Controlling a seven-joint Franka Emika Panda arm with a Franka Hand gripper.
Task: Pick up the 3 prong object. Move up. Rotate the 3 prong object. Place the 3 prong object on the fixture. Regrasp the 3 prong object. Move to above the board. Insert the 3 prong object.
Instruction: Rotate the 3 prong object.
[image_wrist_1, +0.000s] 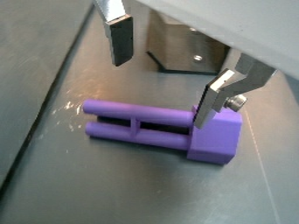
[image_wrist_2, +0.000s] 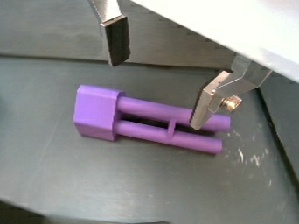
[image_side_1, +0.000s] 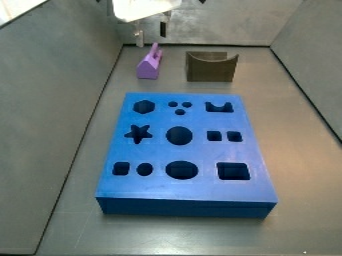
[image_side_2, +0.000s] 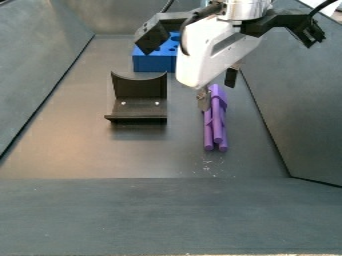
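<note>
Lying flat on the dark floor, the 3 prong object (image_wrist_1: 163, 129) is showing its purple block end and parallel prongs in both wrist views (image_wrist_2: 140, 120). In a side view it is resting just beside the fixture (image_side_1: 210, 66), apart from it, on the far side of the board (image_side_1: 185, 150). In a side view (image_side_2: 215, 122) the object is stretching lengthwise beside the fixture (image_side_2: 136, 98), with the board (image_side_2: 155, 52) behind.

The gripper (image_wrist_1: 163, 63) is hovering directly over the object, jaws spread wide, nothing between them. One finger (image_wrist_1: 118, 38) is hanging clear above the prong side; its partner (image_wrist_1: 218, 96) is also hanging clear. In a side view the gripper (image_side_2: 218, 88) is sitting above the object, beside the fixture. In a side view (image_side_1: 151, 38) it is largely cropped.
</note>
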